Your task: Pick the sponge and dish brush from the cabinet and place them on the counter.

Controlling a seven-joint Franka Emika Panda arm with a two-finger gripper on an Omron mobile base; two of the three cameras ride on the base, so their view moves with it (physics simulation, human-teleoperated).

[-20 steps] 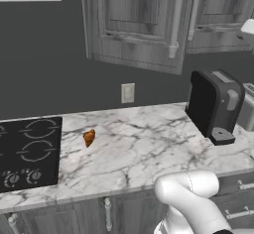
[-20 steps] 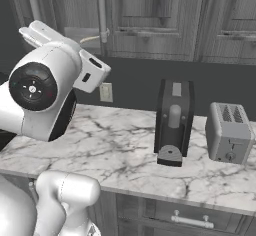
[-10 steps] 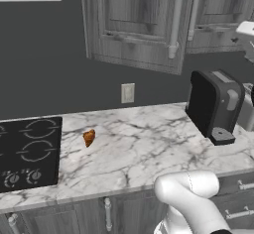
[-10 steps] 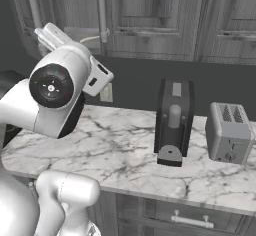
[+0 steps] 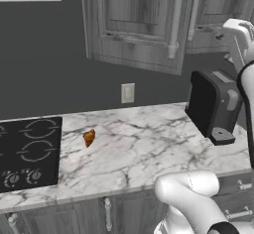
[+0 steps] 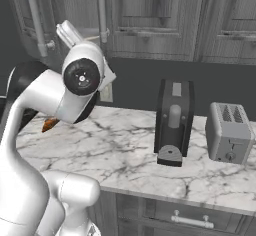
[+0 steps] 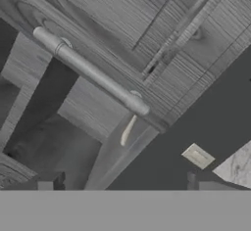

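I am at the opening step: the cabinet (image 5: 144, 25) is partly open, and one door stands slightly swung out in the left base view, and nothing has reached the counter (image 5: 144, 148) yet. My arm is raised toward the cabinet, and the hand camera looks up along a silver bar handle (image 7: 93, 73) with dark gaps beside the door edge. A slim pale stick shows just below that handle; I judge it may be the dish brush (image 7: 128, 129), but it is too small to be sure. I cannot find the sponge, so I take it to be hidden inside. The claw's tips are not clear in the hand view, so I cannot tell whether it is released or clenched. On the counter sit an orange-brown lump (image 5: 89, 138), a black coffee machine (image 6: 173, 122) and a toaster (image 6: 231, 132). Next I need the door fully open, then a reach onto the shelf.
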